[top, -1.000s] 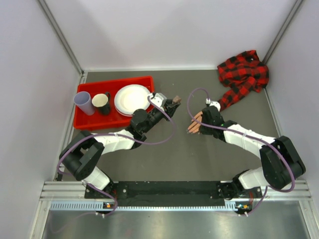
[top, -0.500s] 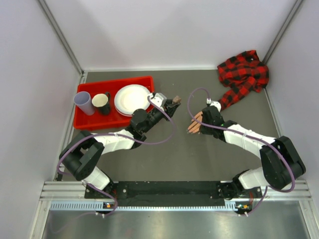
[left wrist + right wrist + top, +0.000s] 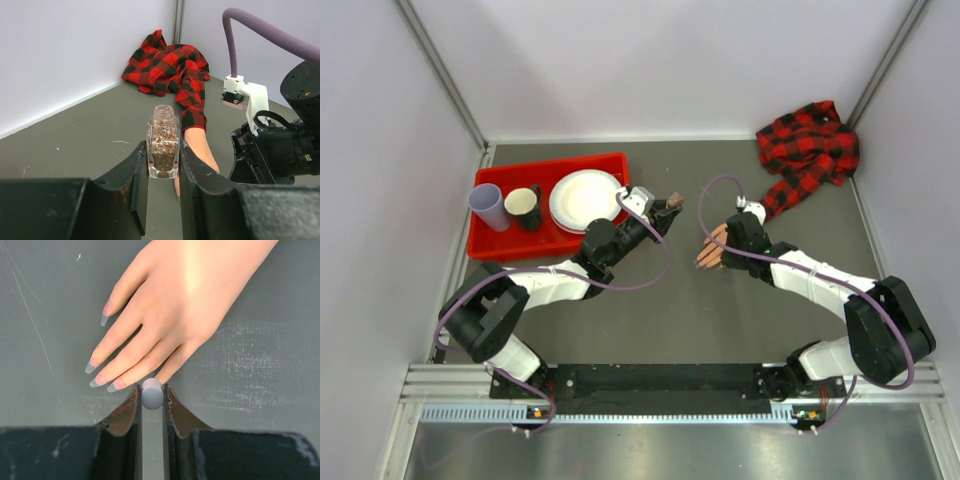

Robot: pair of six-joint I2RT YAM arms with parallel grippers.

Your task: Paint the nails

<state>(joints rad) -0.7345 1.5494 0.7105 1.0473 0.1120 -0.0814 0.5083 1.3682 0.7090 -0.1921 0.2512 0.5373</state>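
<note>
Left gripper (image 3: pixel 163 152): clamped on glitter bottle (image 3: pixel 163 132)
Right gripper (image 3: pixel 152 389): pinching grey brush cap (image 3: pixel 152 396) above little fingertip
Nails (image 3: pixel 94 363): long, pale pink; hand (image 3: pixel 190 285) flat on counter (image 3: pixel 255 370)

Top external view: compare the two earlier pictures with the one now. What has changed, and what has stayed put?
Barely anything: the right arm's elbow edged slightly outward. The right gripper stays shut on the grey applicator at the fingertips of the mannequin hand; the left gripper stays shut on the glitter polish bottle. Red tray and plaid shirt unmoved.
</note>
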